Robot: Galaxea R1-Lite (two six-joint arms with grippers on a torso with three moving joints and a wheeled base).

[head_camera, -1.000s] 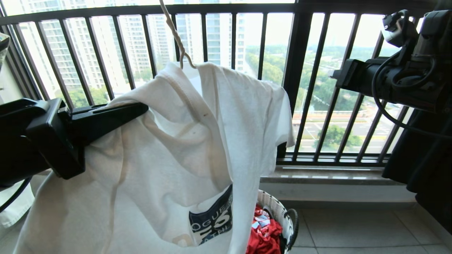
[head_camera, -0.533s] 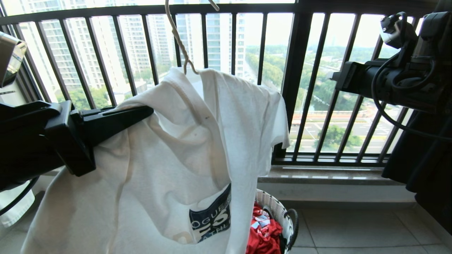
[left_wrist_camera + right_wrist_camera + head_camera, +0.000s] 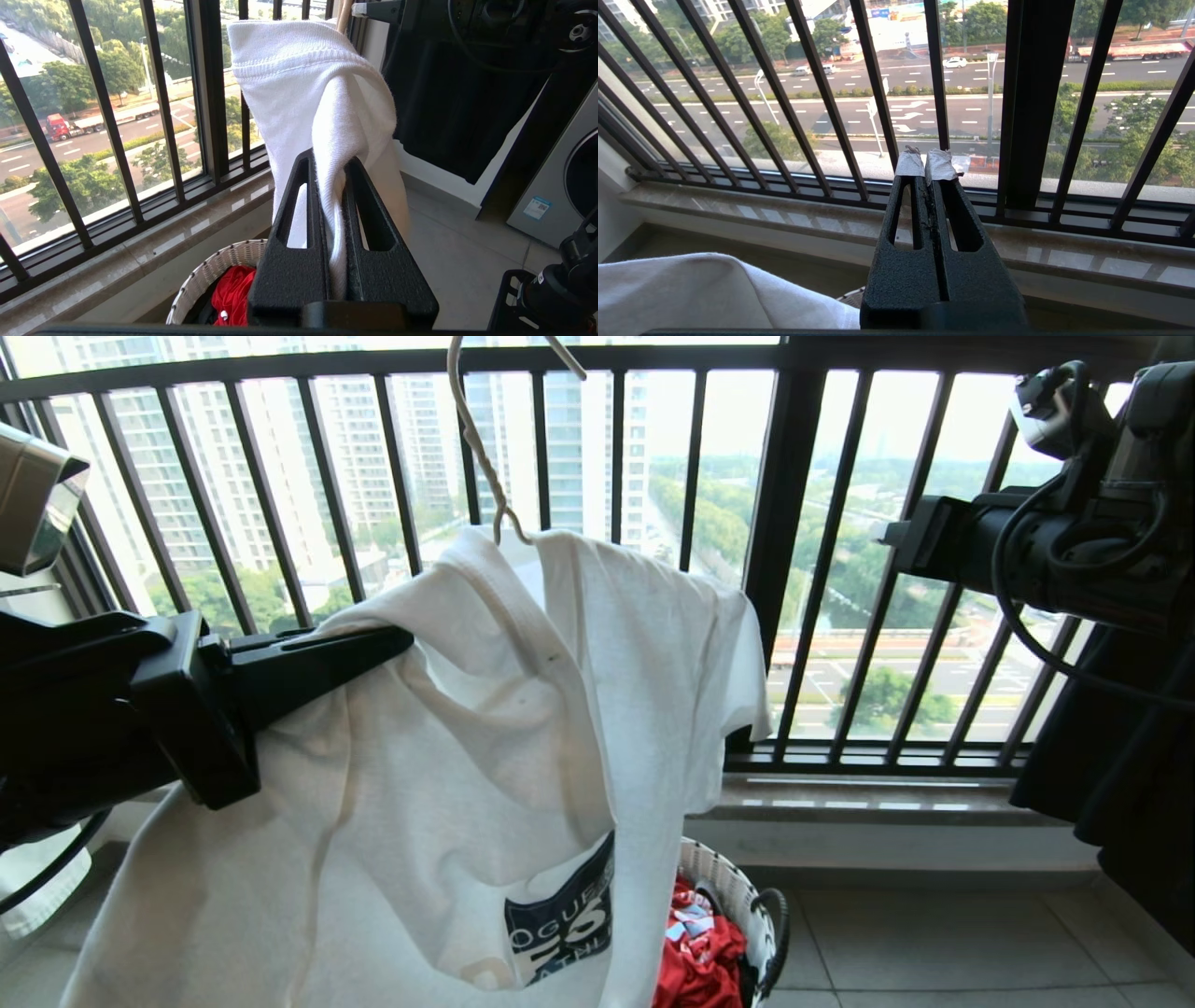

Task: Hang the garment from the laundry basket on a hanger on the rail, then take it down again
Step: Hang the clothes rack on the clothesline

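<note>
1. My left gripper (image 3: 334, 161) has its jaws clamped nearly together on a fold of the garment (image 3: 485, 728), the white cloth pinched between the two black fingers (image 3: 289, 242)
2. In the head view that same left gripper (image 3: 397, 639) reaches in from the left and bites the T-shirt at its shoulder, just below the ribbed collar
3. The garment hangs draped over the hanger (image 3: 481, 443), whose twisted neck rises out of the collar and whose hook curls free in front of the window railing (image 3: 784, 541); no rail shows in any view
4. My right gripper (image 3: 929, 163) has its jaws pressed fully together on nothing, the taped tips pointing at the railing bars and the street below
5. In the head view my right arm (image 3: 1046, 560) is held high on the right, well apart from the shirt
6. The laundry basket (image 3: 738, 887) stands on the floor below the shirt's hem with a red garment (image 3: 700, 952) inside it
7. Only the head view shows the navy chest graphic (image 3: 565, 919)
8. Only the left wrist view shows the cloth squeezed between my fingers, and a grey appliance (image 3: 565, 182) at the side
9. The right wrist view catches just a corner of white cloth (image 3: 714, 294) beside the closed jaws
</note>
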